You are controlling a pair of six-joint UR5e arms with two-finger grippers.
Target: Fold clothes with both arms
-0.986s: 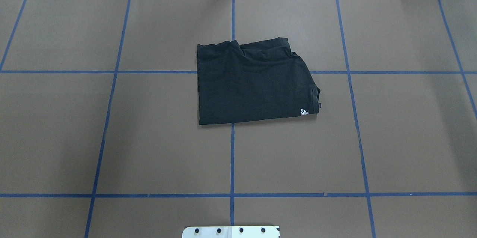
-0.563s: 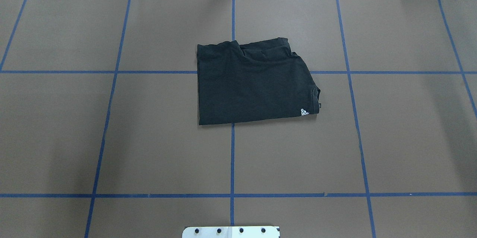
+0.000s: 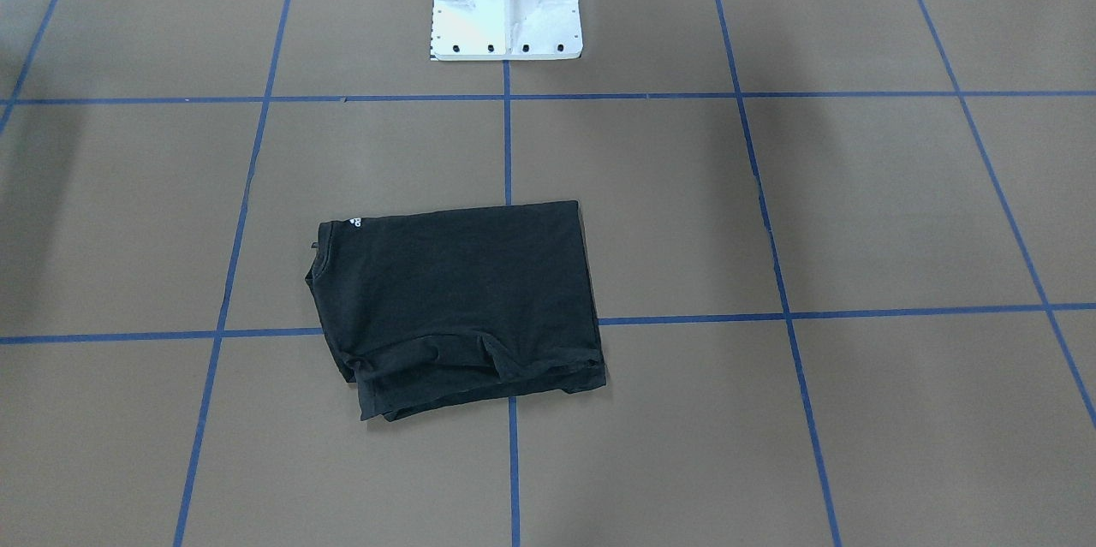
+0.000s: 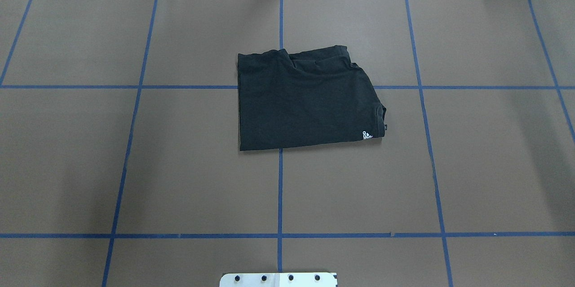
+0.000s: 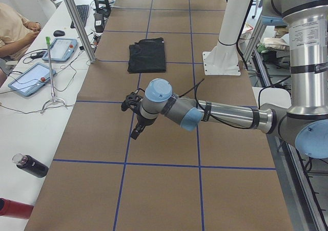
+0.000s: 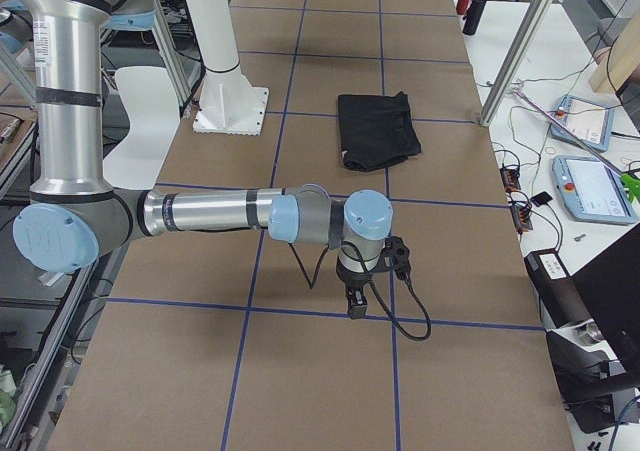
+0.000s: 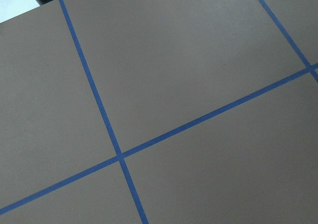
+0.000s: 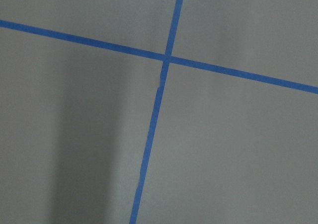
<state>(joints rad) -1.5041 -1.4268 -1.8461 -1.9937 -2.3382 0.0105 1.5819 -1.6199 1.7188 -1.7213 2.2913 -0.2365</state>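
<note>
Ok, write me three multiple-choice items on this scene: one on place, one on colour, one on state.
1. Where does the T-shirt lie?
A. On the white base mount
B. Over crossing tape lines, centrally
C. At a corner

2. What colour are the tape lines?
A. Red
B. Yellow
C. Blue

3. What state is the T-shirt in?
A. Folded
B. Spread out flat
C. Hanging from a gripper

1 B: lines run under it.
2 C: blue on the brown table.
3 A: layered edges show.

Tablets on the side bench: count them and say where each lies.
2. Both lie on the white bench: the far tablet roughly level with the folded shirt, the near tablet closer to the left-side camera. Others may be out of frame.
</note>
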